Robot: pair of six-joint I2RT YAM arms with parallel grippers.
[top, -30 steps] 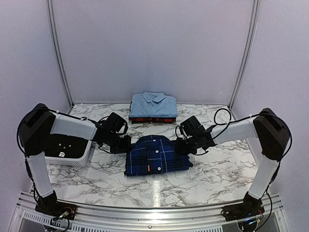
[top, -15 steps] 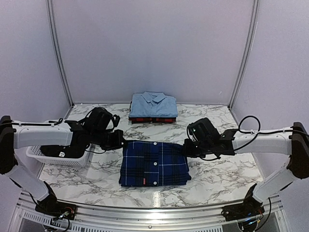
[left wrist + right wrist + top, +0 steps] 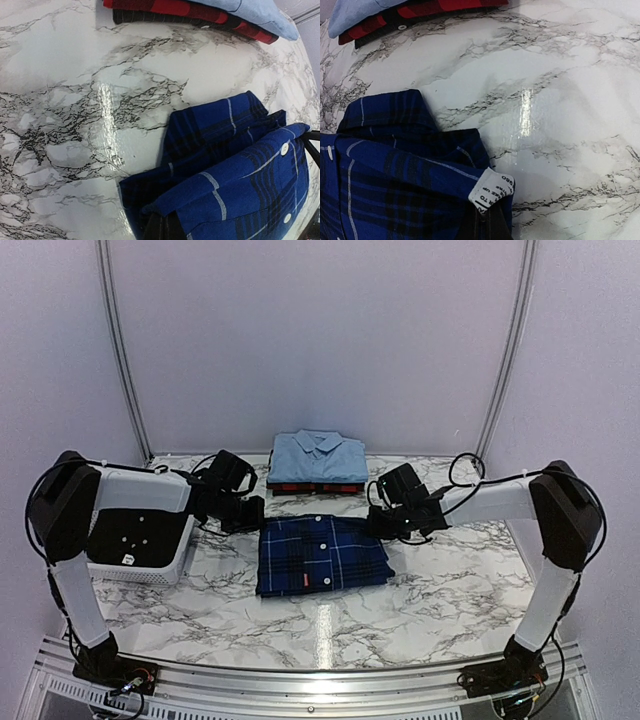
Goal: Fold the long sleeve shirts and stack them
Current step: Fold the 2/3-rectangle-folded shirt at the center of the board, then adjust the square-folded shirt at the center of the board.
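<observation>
Lying folded on the grey-veined marble table (image 3: 450, 590), the navy blue plaid shirt (image 3: 322, 558), near the stacked plain light blue shirt (image 3: 318, 453), could unfold if the left gripper (image 3: 257, 516) and right gripper (image 3: 376, 525), each pinching a far corner, lift unevenly.

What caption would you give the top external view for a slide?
Left tool and right tool grip the navy plaid shirt by its far corners; the light blue shirt lies folded behind.
</observation>
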